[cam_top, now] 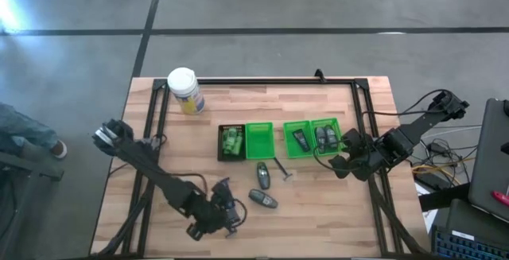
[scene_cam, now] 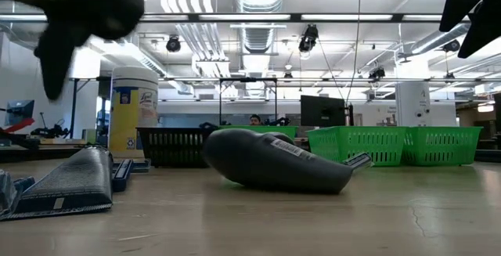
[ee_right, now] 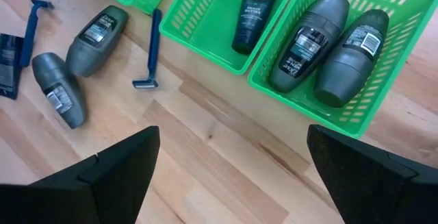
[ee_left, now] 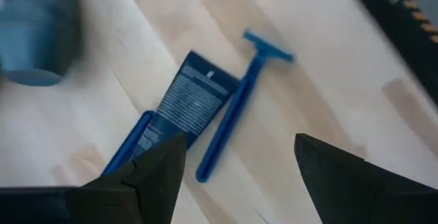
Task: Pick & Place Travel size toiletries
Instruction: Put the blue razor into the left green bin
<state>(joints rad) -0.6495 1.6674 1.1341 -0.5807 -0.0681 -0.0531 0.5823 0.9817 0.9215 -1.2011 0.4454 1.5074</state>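
High view: my left gripper (cam_top: 213, 212) sits near the desk's front edge, left of centre; my right gripper (cam_top: 347, 158) hangs at the right edge beside the green mesh trays (cam_top: 312, 140). Two dark grey oval deodorant sticks (cam_top: 262, 175) lie loose on the wooden desk (cam_top: 318, 212) in front of the trays, a thin blue razor (cam_top: 283, 168) just beside them. A black tray (cam_top: 231, 142) holds bright green mini bottles. White-lidded yellow-labelled jar (cam_top: 184, 90) stands at the far left corner, not mine to move.

Low view: one grey oval stick (scene_cam: 274, 160) lies on its side mid-desk, trays behind it. Grippers only blur in at the top.

Left wrist view: my left fingers (ee_left: 154, 176) are spread wide, empty, hovering over a second blue T-shaped razor (ee_left: 239, 104) touching a dark blue flat tube (ee_left: 188, 101). I judge the razor is the step in hand: straddle the handle mid-length, come low, keep one finger off the tube so I don't drag both.

Right wrist view: my right fingers (ee_right: 123, 169) are also wide and empty. Two grey sticks (ee_right: 328, 39) lie in one green tray, a black tube (ee_right: 254, 11) in the next; two more sticks (ee_right: 96, 35) and a razor (ee_right: 152, 46) are on bare wood.
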